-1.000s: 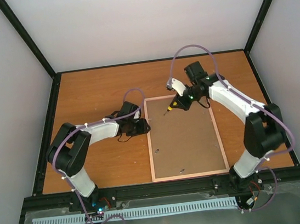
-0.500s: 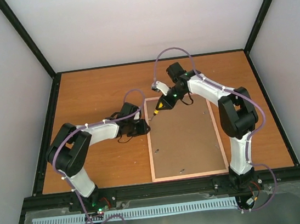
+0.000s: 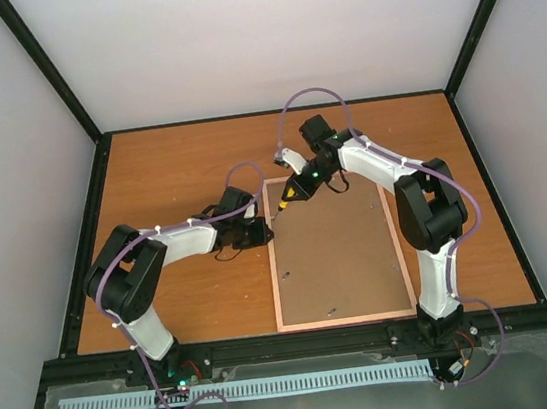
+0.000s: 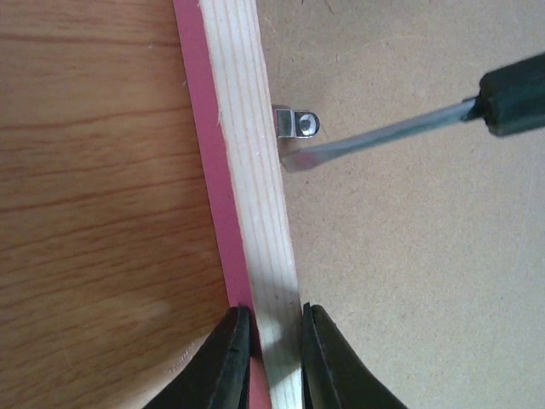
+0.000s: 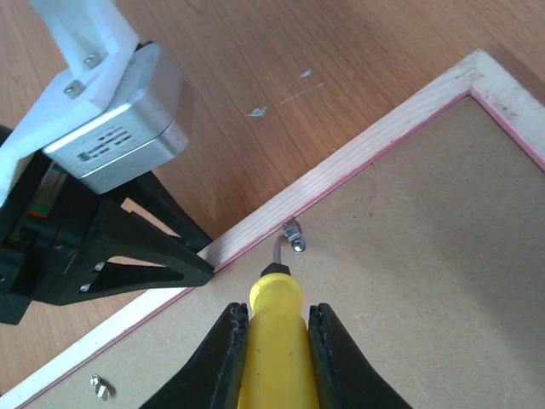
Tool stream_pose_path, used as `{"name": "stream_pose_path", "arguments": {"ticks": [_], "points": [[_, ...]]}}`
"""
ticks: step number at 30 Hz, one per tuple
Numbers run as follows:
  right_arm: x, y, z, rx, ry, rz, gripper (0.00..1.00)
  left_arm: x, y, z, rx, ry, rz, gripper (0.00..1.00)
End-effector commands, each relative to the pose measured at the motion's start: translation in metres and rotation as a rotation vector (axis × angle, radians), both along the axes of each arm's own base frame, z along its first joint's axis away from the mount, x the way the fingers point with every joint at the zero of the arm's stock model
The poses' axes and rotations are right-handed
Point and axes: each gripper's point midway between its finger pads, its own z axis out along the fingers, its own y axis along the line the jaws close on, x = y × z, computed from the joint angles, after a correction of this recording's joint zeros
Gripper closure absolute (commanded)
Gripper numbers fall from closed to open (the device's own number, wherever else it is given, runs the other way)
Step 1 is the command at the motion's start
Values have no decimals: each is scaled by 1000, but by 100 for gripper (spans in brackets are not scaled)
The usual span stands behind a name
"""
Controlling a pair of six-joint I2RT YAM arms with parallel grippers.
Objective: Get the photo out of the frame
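Left gripper pinches the frame, right gripper clamps the screwdriver; its tip could skid off the metal clip and gouge the backing board

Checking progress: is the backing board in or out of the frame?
In: the backing board fills the frame, a metal clip over its edge.

Your lighting is even and diffuse, shadows faint. Left wrist view blurs the fingers; overhead view looks coarse.
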Motion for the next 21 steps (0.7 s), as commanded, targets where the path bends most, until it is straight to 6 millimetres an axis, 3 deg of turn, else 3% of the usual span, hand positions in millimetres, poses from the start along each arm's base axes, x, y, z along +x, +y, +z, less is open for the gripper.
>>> {"name": "stream_pose_path", "arguments": {"ticks": [1,4,8,11,14,21], "points": [[21,-9,-14,-106,-28,-109,97,-8,8,-20,49,30,0,91],[34,-20,-5,-150,-72,-212,97,-9,8,-22,51,33,0,94],[47,-44,46,-88,-214,-341,97,-9,11,-21,56,29,7,95],[26,-42,76,0,-192,-284,97,-8,12,-17,54,18,11,96],[-4,-43,87,30,-176,-194,97,-6,13,-10,56,-1,17,97],[-39,-109,86,-83,-301,-182,97,7,42,7,38,-28,112,99]]}}
